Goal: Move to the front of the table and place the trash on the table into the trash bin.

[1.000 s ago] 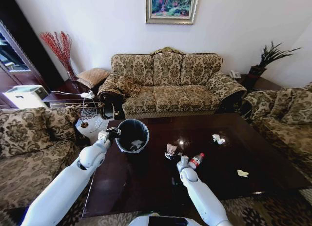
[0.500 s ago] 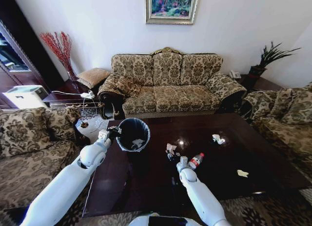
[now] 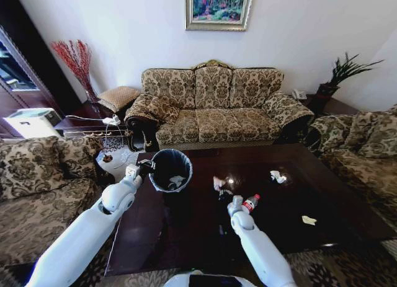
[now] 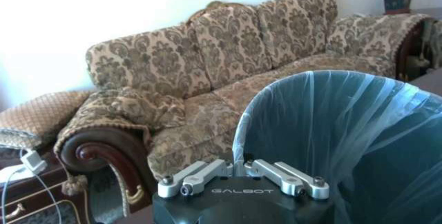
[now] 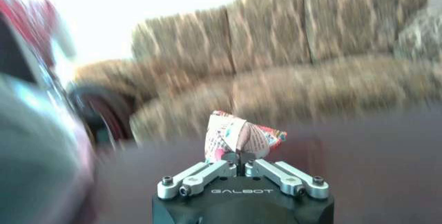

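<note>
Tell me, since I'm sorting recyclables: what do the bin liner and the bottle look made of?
The trash bin liner looks like thin plastic film: translucent, wrinkled and glossy in the left wrist view, pinched at the rim by the left gripper. The bottle looks like clear plastic with a red label, though it is small here.

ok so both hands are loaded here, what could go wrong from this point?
1. The right hand pinches only the bottom edge of the crumpled wrapper; it may slip out before reaching the bin.
2. The left hand grips the trash bin by its thin bagged rim, so the bin could tilt or slide.
3. The bottle lies beside the right arm and could get knocked.
</note>
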